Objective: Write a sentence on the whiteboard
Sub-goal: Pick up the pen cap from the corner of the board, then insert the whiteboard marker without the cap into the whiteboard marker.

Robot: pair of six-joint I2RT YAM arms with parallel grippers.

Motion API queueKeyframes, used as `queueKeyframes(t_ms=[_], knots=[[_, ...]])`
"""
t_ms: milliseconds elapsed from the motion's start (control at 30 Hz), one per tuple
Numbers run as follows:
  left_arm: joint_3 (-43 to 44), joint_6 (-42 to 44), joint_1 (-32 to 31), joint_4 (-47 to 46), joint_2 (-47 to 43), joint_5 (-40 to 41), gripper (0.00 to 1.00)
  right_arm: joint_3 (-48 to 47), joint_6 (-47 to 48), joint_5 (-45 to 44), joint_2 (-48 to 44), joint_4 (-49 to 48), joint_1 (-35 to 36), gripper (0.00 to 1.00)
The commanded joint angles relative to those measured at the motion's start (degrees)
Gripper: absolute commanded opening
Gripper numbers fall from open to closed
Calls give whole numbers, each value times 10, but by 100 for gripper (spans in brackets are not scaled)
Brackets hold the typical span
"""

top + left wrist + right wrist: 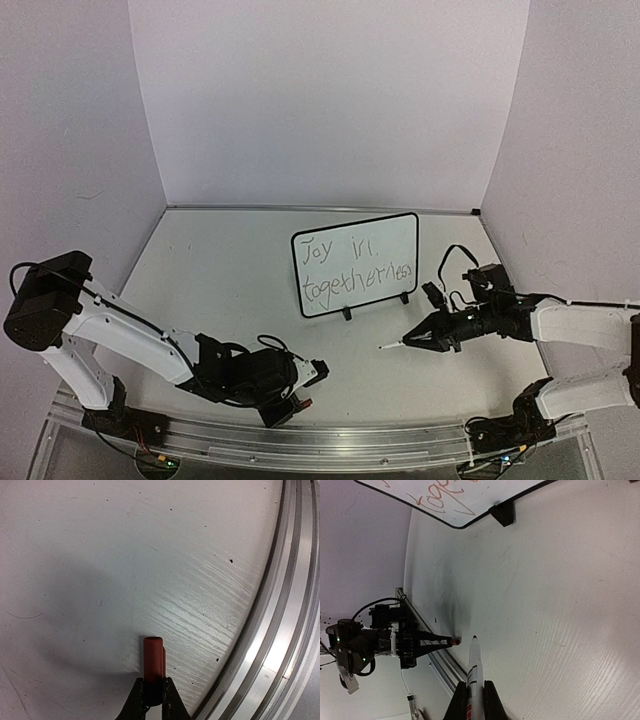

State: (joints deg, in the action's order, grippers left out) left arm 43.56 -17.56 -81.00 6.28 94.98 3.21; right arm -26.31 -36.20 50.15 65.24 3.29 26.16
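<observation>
Top external: sentence on whiteboard looking done; right hand gripping marker, left hand pinching red cap; recapping needing tip alignment.

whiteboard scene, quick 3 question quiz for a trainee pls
1. True or false: the whiteboard is blank.
2. What does the right gripper hold? A an eraser, B a marker, C a cloth.
3. Fill in: the left gripper is shut on a red ____.

Key: 1 false; 2 B; 3 cap.
</observation>
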Motion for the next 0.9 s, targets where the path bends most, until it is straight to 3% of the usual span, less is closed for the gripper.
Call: queueKeyframes(t_ms=[0, 300, 633, 867], knots=[[-24, -20, -4, -38, -47, 7, 0, -34, 13, 144, 67, -65, 14, 0], [-22, -20, -24, -108, -96, -1, 0, -98, 31, 264, 163, -60, 41, 0], [-30, -25, -34, -131, -110, 4, 0, -124, 46, 242, 237, -55, 124, 0], [-30, -26, -37, -136, -109, 4, 0, -149, 53, 237, 264, -56, 143, 0]])
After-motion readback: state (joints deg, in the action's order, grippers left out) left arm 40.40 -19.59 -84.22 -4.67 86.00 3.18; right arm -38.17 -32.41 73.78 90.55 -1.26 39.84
